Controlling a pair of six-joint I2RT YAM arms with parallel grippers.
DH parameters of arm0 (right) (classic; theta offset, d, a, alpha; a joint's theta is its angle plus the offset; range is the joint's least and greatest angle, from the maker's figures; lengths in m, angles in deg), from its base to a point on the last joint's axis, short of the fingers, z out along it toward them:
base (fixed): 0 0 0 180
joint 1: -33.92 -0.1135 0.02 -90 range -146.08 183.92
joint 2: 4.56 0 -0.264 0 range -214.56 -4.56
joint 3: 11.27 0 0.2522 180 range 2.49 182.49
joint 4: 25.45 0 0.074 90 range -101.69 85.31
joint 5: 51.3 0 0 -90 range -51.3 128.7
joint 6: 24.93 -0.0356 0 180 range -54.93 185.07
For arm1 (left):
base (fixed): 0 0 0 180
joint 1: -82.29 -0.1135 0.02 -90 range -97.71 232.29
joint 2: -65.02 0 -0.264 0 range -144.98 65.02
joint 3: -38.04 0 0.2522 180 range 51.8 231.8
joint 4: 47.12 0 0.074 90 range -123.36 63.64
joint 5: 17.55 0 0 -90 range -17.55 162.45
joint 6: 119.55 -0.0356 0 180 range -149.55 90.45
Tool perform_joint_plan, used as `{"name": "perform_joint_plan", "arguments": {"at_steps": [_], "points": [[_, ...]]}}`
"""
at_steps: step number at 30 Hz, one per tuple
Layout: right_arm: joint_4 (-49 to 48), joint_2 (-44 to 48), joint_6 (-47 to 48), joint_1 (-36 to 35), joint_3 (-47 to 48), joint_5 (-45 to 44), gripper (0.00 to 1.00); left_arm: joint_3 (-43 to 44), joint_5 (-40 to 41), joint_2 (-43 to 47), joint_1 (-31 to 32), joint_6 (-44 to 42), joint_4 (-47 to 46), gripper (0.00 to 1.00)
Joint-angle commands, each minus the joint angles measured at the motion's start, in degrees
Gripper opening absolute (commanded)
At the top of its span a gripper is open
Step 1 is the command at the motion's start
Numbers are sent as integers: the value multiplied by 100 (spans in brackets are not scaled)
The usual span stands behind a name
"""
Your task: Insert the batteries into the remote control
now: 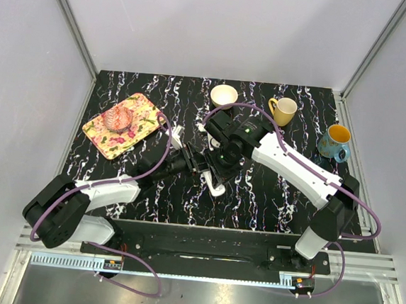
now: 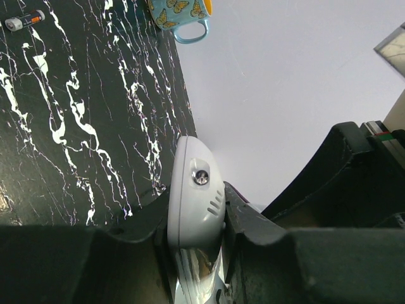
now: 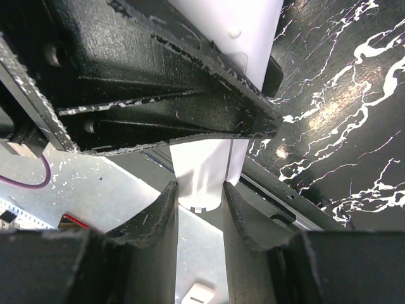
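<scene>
The white remote control (image 1: 216, 189) is held above the middle of the black marbled table, between both grippers. My left gripper (image 1: 196, 162) is shut on it; in the left wrist view (image 2: 196, 199) the remote's rounded end with a small lens (image 2: 195, 202) stands between the fingers. My right gripper (image 1: 219, 169) grips the remote's other end: in the right wrist view (image 3: 198, 187) both fingertips touch the sides of the remote (image 3: 202, 164). One battery (image 2: 25, 21) lies on the table at the top left of the left wrist view. No other battery shows.
A yellow mug (image 1: 283, 110), a blue butterfly mug (image 1: 334, 141) and a white cup (image 1: 224, 95) stand at the back. A floral tray (image 1: 139, 107) holding a pink item is at the back left. A small white piece (image 1: 178, 132) lies beside the left arm.
</scene>
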Motion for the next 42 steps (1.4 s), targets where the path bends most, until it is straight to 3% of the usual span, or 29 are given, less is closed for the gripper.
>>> {"name": "perform_joint_plan", "arguments": {"at_steps": [1, 20, 29, 34, 42], "points": [[-75, -43, -38, 31, 144, -51, 0, 235, 45, 115, 68, -23, -465, 0], [-84, -34, -21, 22, 118, -552, 0, 59, -368, -183, 138, 741, -1783, 0], [-154, -52, -3, 31, 91, -728, 0, 86, -430, -219, 209, 847, -1968, 0], [-198, -43, -21, 31, 127, -886, 8, 59, -456, -210, 288, 882, -2021, 0], [-321, -26, -38, 154, 153, -877, 9, 33, -465, -201, 367, 987, -2117, 0]]}}
